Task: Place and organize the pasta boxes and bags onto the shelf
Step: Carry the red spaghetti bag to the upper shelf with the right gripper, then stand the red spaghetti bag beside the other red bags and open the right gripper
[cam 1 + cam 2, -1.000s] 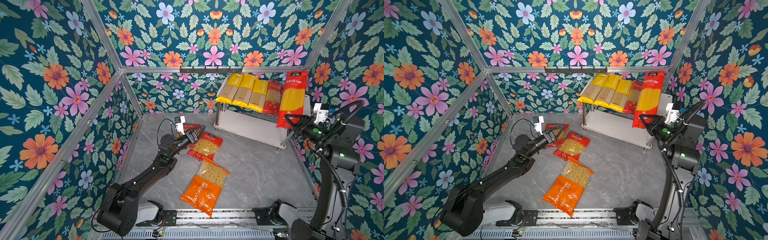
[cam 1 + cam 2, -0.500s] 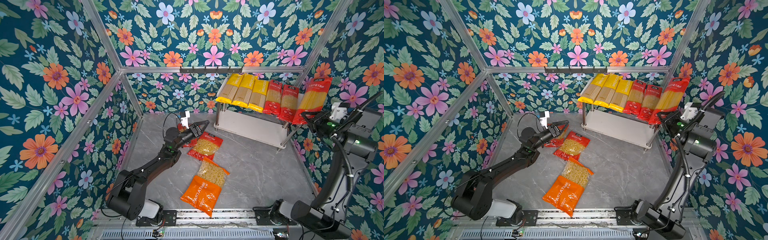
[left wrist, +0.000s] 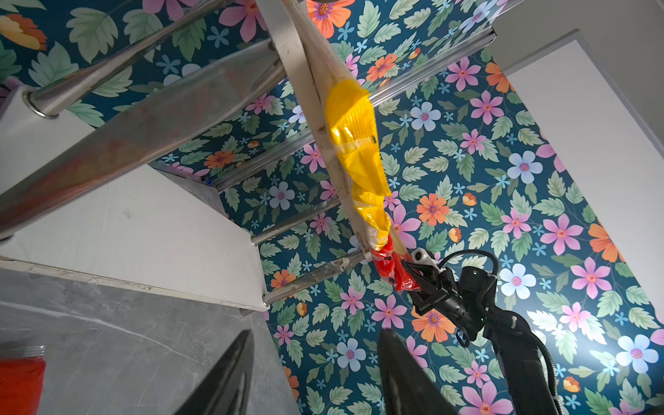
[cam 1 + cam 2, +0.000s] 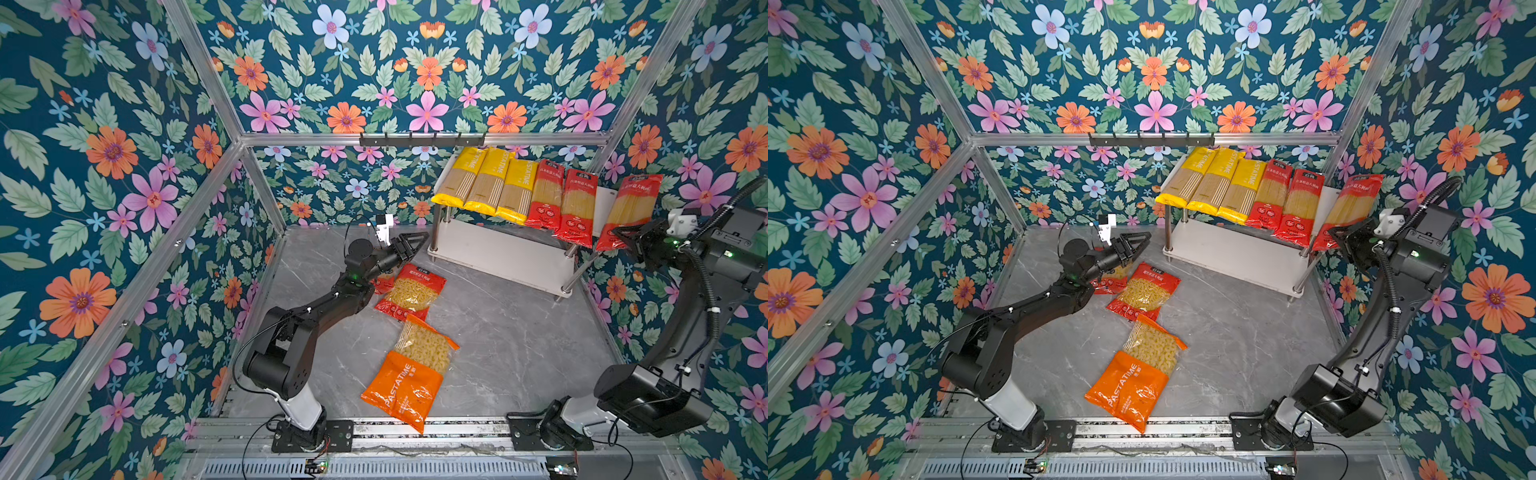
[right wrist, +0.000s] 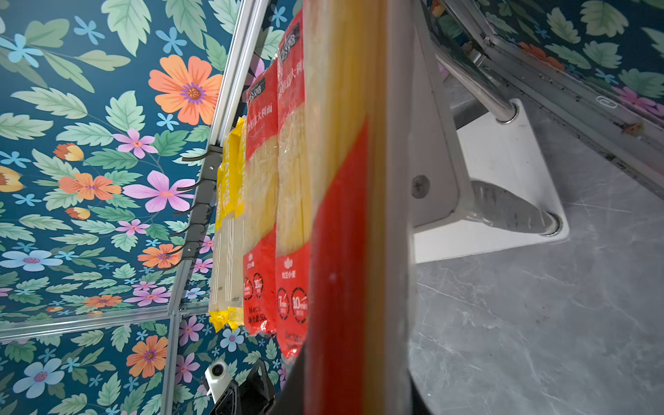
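The shelf (image 4: 498, 257) stands at the back right. Three yellow spaghetti packs (image 4: 486, 183) and two red spaghetti packs (image 4: 561, 203) lie across its top board. My right gripper (image 4: 623, 239) is shut on the lower end of a third red spaghetti pack (image 4: 633, 203), which tilts up beside the shelf's right end (image 5: 341, 233). My left gripper (image 4: 415, 243) hangs open and empty near the shelf's left front post; its fingers (image 3: 230, 373) frame wall and floor. On the floor lie a red macaroni pack (image 4: 411, 291), another (image 4: 382, 284) partly under the left arm, and an orange macaroni pack (image 4: 415, 374).
A black hook rail (image 4: 422, 139) runs along the back frame above the shelf. Flowered walls close in on three sides. The shelf's lower board (image 4: 1233, 249) carries nothing. Grey marble floor (image 4: 519, 353) lies between the floor packs and the right arm's base.
The right arm swung right with the red spaghetti pack, from upright before the shelf to tilted at its right end. The left gripper sank slightly and moved toward the shelf.
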`<state>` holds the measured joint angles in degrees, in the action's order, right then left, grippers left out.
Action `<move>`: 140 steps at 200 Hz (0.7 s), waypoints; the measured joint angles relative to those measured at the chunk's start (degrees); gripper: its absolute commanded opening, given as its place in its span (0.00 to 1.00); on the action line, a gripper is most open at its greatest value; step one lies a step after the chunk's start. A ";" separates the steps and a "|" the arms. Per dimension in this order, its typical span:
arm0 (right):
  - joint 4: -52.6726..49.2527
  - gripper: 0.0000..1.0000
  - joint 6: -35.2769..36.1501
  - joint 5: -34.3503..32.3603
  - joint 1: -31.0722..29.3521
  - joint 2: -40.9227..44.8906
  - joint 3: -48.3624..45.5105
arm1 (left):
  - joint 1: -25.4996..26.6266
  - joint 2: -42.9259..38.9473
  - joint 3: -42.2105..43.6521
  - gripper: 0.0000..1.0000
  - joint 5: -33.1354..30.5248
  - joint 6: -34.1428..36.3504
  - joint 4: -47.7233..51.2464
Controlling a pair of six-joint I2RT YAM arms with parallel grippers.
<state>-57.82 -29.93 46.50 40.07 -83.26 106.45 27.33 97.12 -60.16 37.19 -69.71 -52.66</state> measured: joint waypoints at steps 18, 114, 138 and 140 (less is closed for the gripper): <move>0.20 0.00 0.11 1.27 -0.07 -0.74 -1.01 | 0.07 1.77 -1.14 0.57 0.20 -0.61 -0.04; 3.39 0.00 4.17 4.00 -4.83 -6.36 0.42 | 0.26 5.27 -3.19 0.57 0.39 -2.29 -1.20; 3.06 0.03 4.68 4.02 -4.96 -7.13 1.27 | 0.26 5.44 -3.19 0.57 0.39 -2.34 -1.33; 2.95 0.05 4.70 4.00 -4.96 -7.19 1.40 | 0.26 5.46 -3.19 0.57 0.39 -2.36 -1.36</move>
<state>-54.87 -25.23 50.50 35.11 -90.45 107.85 27.59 102.59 -63.35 37.58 -72.07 -54.02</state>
